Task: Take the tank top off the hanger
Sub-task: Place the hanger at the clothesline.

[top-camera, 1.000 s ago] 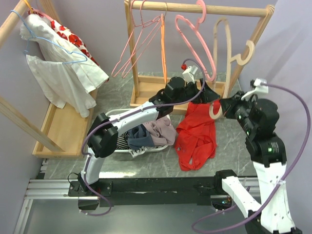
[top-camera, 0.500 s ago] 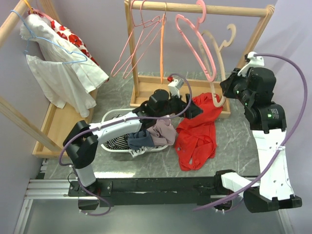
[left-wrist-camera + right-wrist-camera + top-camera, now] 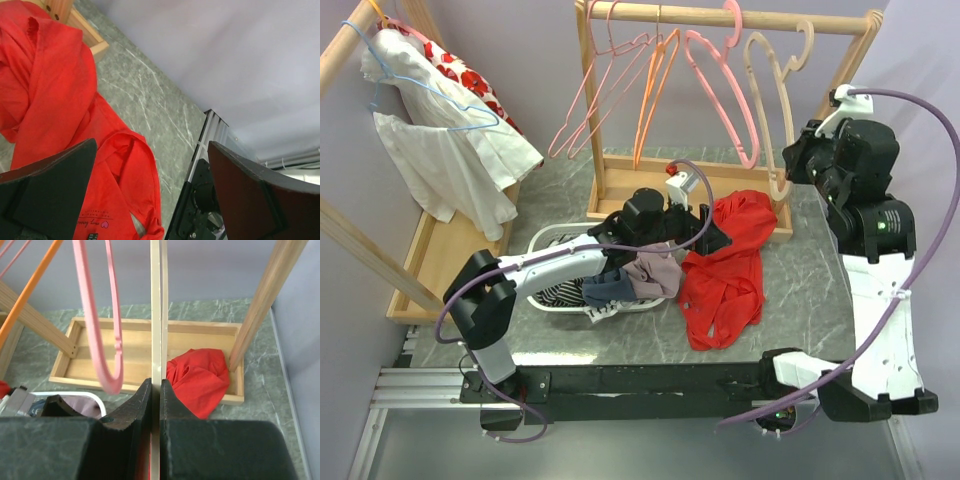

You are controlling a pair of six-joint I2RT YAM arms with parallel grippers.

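Observation:
The red tank top [image 3: 725, 270] lies crumpled on the grey table, its upper part draped over the wooden rack base [image 3: 620, 185], and it is off the hanger. My left gripper [image 3: 717, 236] hovers open at its left edge; in the left wrist view the tank top [image 3: 50, 100] spreads below my left gripper [image 3: 150, 147], touching neither finger. The beige wooden hanger [image 3: 765, 100] hangs bare, its hook up at the rail [image 3: 720, 18]. My right gripper [image 3: 788, 168] is shut on its lower bar; the right wrist view shows the hanger [image 3: 159, 315] pinched in my right gripper [image 3: 156, 390].
A white basket [image 3: 545, 238] of mixed clothes sits left of the tank top. Pink hangers [image 3: 720, 90] and an orange one [image 3: 650, 100] hang on the same rail. A second rack at the far left carries a white garment [image 3: 450, 140].
My right arm lifted the beige hanger out of the tank top and up to the rail. My left gripper, already open, drew back left. The tank top settled on the table.

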